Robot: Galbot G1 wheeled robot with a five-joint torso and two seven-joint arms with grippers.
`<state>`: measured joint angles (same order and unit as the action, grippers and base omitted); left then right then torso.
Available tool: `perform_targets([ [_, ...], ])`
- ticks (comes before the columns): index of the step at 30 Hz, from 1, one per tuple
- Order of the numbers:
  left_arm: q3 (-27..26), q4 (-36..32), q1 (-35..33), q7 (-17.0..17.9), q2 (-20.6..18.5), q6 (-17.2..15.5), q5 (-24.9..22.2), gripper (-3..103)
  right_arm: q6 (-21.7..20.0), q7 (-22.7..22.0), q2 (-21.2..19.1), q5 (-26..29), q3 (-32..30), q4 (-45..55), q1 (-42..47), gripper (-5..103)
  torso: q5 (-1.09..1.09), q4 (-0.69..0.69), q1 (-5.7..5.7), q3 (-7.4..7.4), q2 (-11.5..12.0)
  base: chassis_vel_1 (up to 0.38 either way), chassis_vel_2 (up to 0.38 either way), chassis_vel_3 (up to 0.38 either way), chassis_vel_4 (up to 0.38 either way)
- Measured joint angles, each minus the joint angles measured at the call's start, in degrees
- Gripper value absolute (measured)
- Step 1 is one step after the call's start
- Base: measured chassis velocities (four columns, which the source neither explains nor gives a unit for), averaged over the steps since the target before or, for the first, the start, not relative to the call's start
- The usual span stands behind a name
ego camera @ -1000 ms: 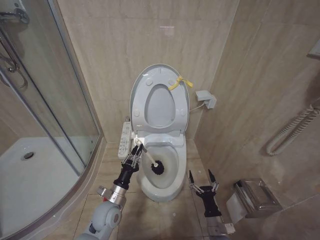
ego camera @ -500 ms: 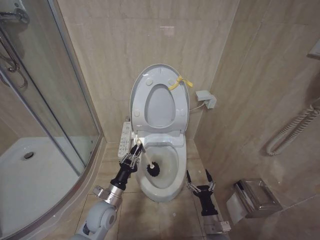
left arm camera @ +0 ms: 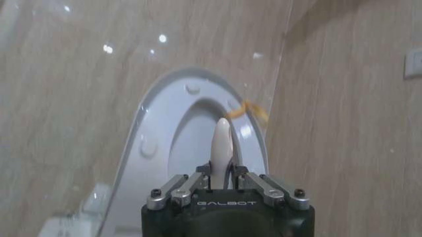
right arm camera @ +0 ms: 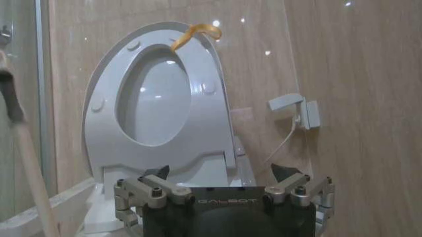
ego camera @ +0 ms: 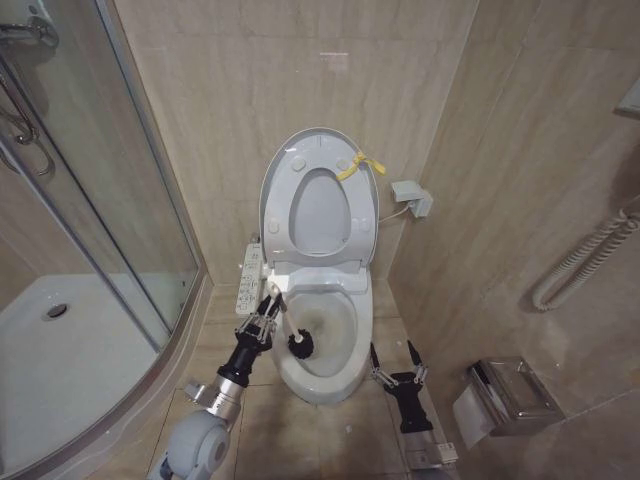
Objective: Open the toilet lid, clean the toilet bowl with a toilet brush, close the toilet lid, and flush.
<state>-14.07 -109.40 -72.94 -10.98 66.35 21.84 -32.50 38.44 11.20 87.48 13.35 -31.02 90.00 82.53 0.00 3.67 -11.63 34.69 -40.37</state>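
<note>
1. Since the earlier frames, the left gripper [ego camera: 270, 307] is dragging the toilet brush [ego camera: 297, 340] toward the left wall of the toilet bowl [ego camera: 340, 372], and the right gripper [ego camera: 390, 357] is creeping left beside the bowl at lower centre-right, claws apart, holding nothing.
2. Left claws are clamping the brush's white stick high up, near its top.
3. It looks light and stiff; I'd guess gripping high gives leverage but lets the black bristle head wobble.
4. The toilet lid [ego camera: 283, 165], glossy white with a yellow ribbon, is standing upright against the wall at centre frame.
</note>
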Motion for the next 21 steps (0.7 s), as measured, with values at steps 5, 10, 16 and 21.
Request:
perform_targets([
  [5,-4.06,-5.12,-2.86,-0.01,-1.11,0.00,-1.23,20,0.03,0.00,0.08,-0.38,0.27,-1.04,-0.37,100,0.00,0.00,0.00,0.00,0.00,0.000,0.000,0.000,0.000],
  [10,-8.75,-9.76,-6.17,0.56,-2.09,-0.44,-1.91,20,0.05,0.00,0.17,-0.60,0.49,-1.38,-0.76,100,0.00,0.00,0.00,0.00,0.00,0.000,0.000,0.000,0.000],
  [16,-12.84,-11.92,-11.89,3.81,-1.76,-2.39,0.19,20,0.05,-0.01,0.32,-0.60,0.52,-1.90,-1.44,100,-0.01,0.01,0.00,0.00,0.00,0.000,0.000,0.000,0.000],
  [21,-16.44,-12.35,-17.62,5.70,-0.55,-2.06,3.24,20,0.05,-0.01,0.32,-0.53,0.85,-2.20,-1.92,100,0.00,0.00,0.00,0.00,0.00,0.000,0.000,0.000,0.000],
])
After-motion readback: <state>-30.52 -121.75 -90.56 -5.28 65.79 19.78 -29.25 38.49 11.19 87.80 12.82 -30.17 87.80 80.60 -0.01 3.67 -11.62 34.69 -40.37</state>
